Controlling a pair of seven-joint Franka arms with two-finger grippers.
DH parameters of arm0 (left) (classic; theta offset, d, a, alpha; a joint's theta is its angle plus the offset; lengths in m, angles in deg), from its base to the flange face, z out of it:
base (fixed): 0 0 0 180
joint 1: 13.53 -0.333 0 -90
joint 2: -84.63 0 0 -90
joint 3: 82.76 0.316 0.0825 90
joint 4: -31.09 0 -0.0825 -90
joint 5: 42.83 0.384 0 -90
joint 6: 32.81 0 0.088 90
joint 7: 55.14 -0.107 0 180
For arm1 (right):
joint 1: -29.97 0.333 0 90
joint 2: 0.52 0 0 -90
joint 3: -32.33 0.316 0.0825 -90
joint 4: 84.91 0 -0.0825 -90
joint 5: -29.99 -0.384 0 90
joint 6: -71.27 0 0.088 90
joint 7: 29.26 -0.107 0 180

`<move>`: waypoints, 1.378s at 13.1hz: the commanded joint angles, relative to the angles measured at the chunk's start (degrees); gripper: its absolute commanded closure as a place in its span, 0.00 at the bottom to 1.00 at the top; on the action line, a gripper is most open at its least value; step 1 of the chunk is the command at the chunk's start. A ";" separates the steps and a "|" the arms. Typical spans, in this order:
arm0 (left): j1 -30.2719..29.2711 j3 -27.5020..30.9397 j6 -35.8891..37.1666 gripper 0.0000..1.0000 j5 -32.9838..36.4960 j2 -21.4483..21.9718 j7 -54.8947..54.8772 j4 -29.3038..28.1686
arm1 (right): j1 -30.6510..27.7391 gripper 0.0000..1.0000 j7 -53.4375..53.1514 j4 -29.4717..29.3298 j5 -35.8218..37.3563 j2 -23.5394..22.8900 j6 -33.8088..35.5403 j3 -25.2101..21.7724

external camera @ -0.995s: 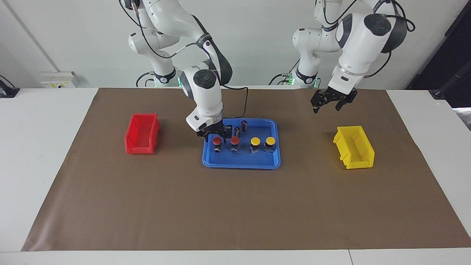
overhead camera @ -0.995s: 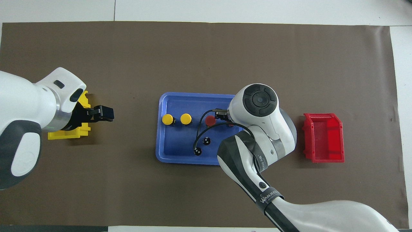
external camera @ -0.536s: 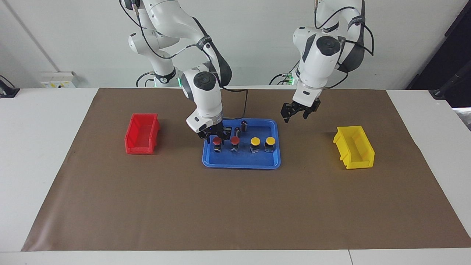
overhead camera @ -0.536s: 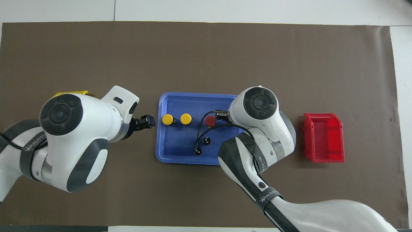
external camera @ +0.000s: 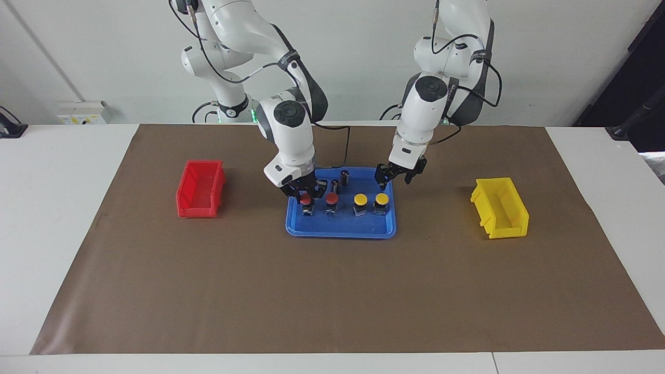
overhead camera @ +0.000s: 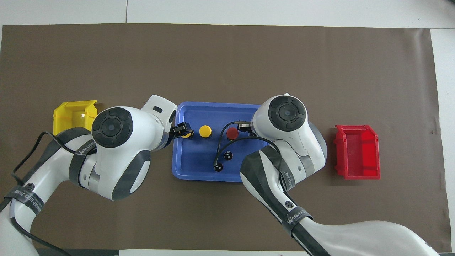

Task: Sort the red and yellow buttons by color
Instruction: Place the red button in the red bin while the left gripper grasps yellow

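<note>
Two red buttons (external camera: 306,199) (external camera: 332,199) and two yellow buttons (external camera: 360,199) (external camera: 382,199) stand in a row in the blue tray (external camera: 340,231). My right gripper (external camera: 302,192) is low and closed on the red button at the right arm's end of the row. In the overhead view its wrist hides that button; the other red button (overhead camera: 233,133) shows. My left gripper (external camera: 395,176) is open and raised over the tray's edge at the left arm's end. In the overhead view it (overhead camera: 182,129) partly covers the end yellow button (overhead camera: 186,134), beside the other yellow button (overhead camera: 205,131).
Two dark capless cylinders (external camera: 344,176) (external camera: 335,185) stand in the tray, nearer to the robots than the button row. A red bin (external camera: 200,188) sits toward the right arm's end of the brown mat, a yellow bin (external camera: 500,208) toward the left arm's end.
My left gripper has swung from near the yellow bin to over the tray's end by the yellow buttons. My right gripper has sunk slightly around the red button.
</note>
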 commanded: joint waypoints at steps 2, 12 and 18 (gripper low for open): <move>1.86 0.89 -3.17 0.12 -0.93 -1.87 1.15 0.39 | -5.41 0.81 10.80 -3.83 -0.28 6.71 12.32 -0.27; 2.66 0.98 -4.85 0.23 -0.93 -5.13 0.89 2.07 | -33.64 0.81 47.67 27.19 -0.28 34.17 12.54 -0.35; 3.98 0.98 -5.64 0.25 -0.93 -6.18 1.15 2.15 | -34.53 0.81 48.20 35.11 -0.28 31.02 -0.11 -0.27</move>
